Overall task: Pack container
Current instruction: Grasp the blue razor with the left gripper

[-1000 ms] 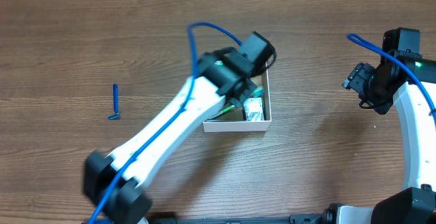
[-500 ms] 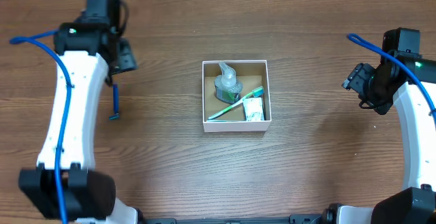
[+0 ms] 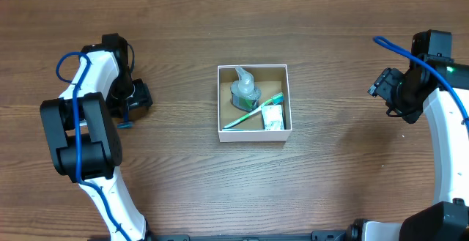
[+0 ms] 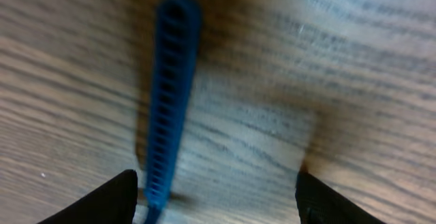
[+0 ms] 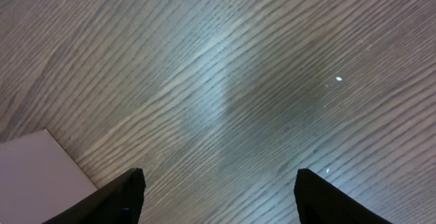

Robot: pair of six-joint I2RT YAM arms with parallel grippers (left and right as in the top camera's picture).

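- Legible writing: none in any view. Green print on small white packet (image 3: 272,118) and greenish label area on clear pump bottle (image 3: 245,93) too small to read.
- Task item, container (image 3: 253,135): small, square, shallow cardboard box with white outer walls and rim, brown inside, open at top.
- Position of container: near centre of bench (image 3: 330,190), between both arms and well apart from each.
- Contents: clear pump bottle in the far-left part, pump head toward the far wall. Green toothbrush (image 3: 253,113) laid diagonally from the near-left corner toward the right wall, just beside the bottle. Small white packet in the near-right corner, just beside the toothbrush.
- State, left end effector (image 3: 136,98): down at the left side of the bench, well apart from the container. Seen by the left wrist camera as left end effector (image 4: 218,200) with fingers spread wide and nothing clamped.
- Blue ribbed handle (image 4: 170,94): flat on the bench, row of slots along its length, close to one fingertip (image 4: 109,200). Contact cannot be told through blur. From overhead, only a short blue end (image 3: 124,124) visible beside the end effector.
- State, right end effector (image 3: 388,91): at the right side of the bench, well apart from the container. Seen by the right wrist camera as right end effector (image 5: 218,197) with fingers spread wide over bare wood grain, nothing between them.
- White flat corner (image 5: 41,176) at lower left of the right wrist view: identity cannot be told.
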